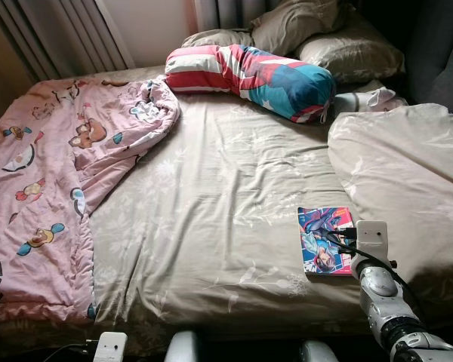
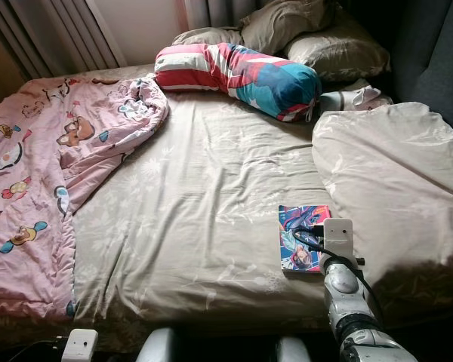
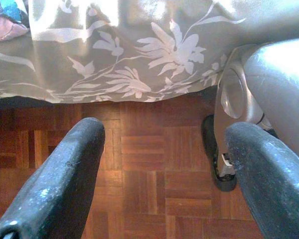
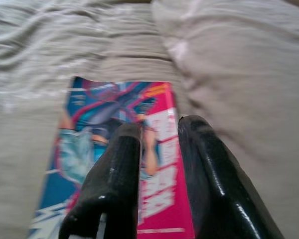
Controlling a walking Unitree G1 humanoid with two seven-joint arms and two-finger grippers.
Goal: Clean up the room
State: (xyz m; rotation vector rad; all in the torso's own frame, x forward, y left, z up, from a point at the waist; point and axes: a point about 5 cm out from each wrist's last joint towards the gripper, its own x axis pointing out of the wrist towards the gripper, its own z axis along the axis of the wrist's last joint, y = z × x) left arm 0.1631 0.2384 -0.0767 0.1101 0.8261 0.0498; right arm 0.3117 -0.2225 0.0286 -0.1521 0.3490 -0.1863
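Head views: the right gripper [image 1: 338, 240] reaches over a colourful comic book [image 1: 325, 240] lying on the beige bedsheet [image 1: 211, 204] beside a duvet [image 1: 408, 173].

Right wrist view: its fingers [image 4: 119, 169] are narrowly parted above the cover, gripping nothing.

Left wrist view: the left gripper [image 3: 164, 174] hangs spread wide over parquet floor [image 3: 154, 164].

A thin book [image 1: 326, 240] with a bright pink and blue cartoon cover is lying flat, face up, on the beige flowered bedsheet [image 1: 211, 219] near the bed's front edge, just beside the puffy beige duvet [image 1: 408, 173] that is bunching on my right.
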